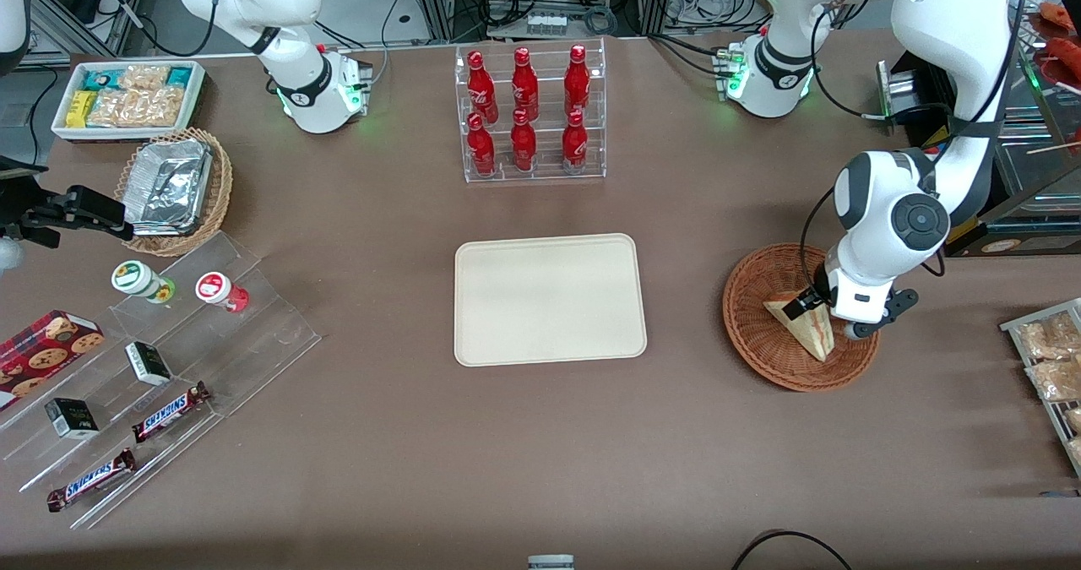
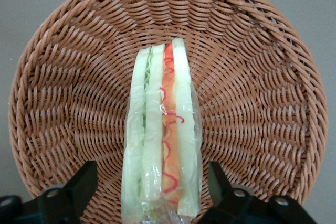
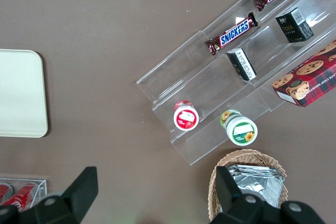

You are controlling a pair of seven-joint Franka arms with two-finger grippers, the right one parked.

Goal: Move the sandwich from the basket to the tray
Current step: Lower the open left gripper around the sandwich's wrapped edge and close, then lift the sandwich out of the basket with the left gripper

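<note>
Now the left arm bends down over the wicker basket (image 1: 764, 321), its hand (image 1: 812, 306) lowered into the bowl with fingers (image 2: 79, 184) spread on either side of the sandwich (image 2: 161, 140), not yet pressing it. That wedge stands on edge inside the basket, filling layers facing up, well apart from the cream tray (image 1: 549, 298) on the worktop (image 1: 540, 452).

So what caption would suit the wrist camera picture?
Open gripper straddling a wrapped sandwich standing in the wicker basket.
</note>
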